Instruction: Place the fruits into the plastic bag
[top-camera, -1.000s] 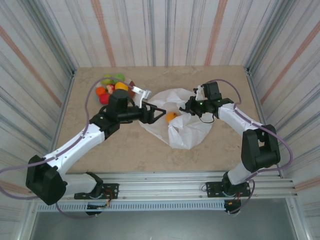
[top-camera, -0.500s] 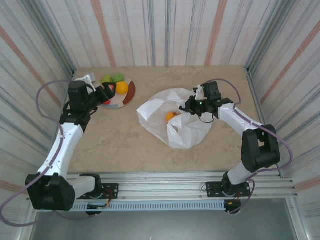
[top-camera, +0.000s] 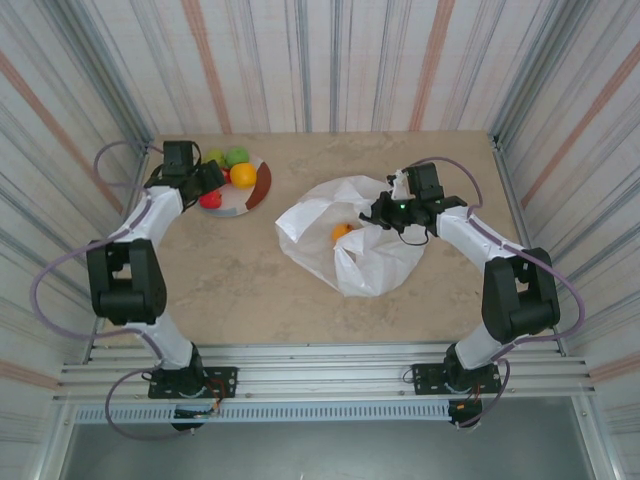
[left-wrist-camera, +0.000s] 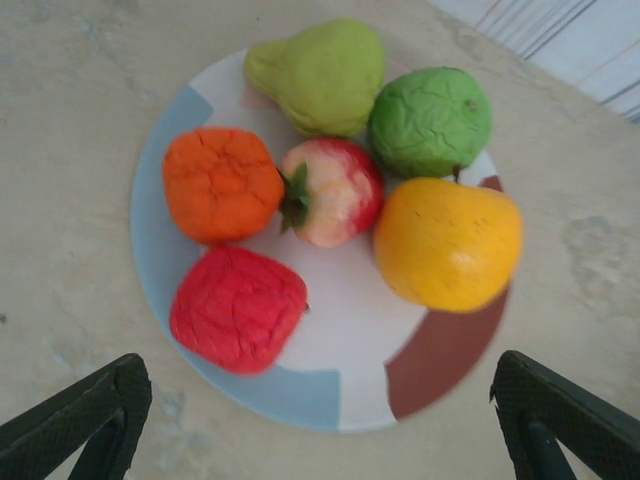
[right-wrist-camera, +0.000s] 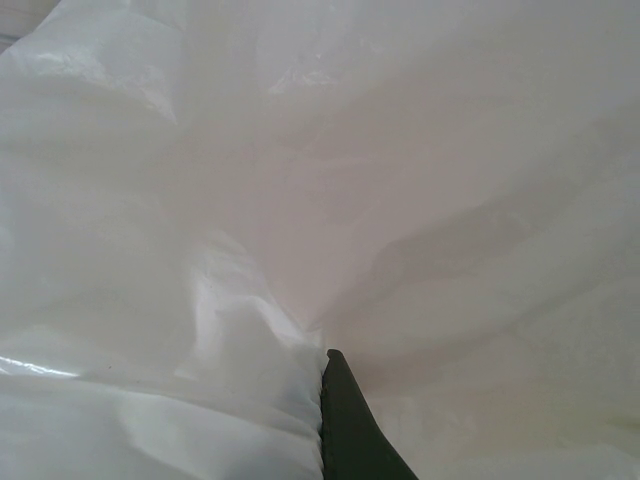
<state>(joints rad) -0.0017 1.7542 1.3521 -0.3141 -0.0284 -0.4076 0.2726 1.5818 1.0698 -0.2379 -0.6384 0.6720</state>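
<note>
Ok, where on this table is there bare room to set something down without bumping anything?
Bare beige tabletop runs along the near edge in front of the white crinkled plastic bag, and in the gap between bag and round multicoloured plate. The plate is crowded: six fruits packed together.

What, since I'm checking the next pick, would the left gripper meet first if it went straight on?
Probably the plate, at its bare near part between the crinkled red fruit and the yellow-orange fruit. The open left gripper points down at it, though depth is unclear.
</note>
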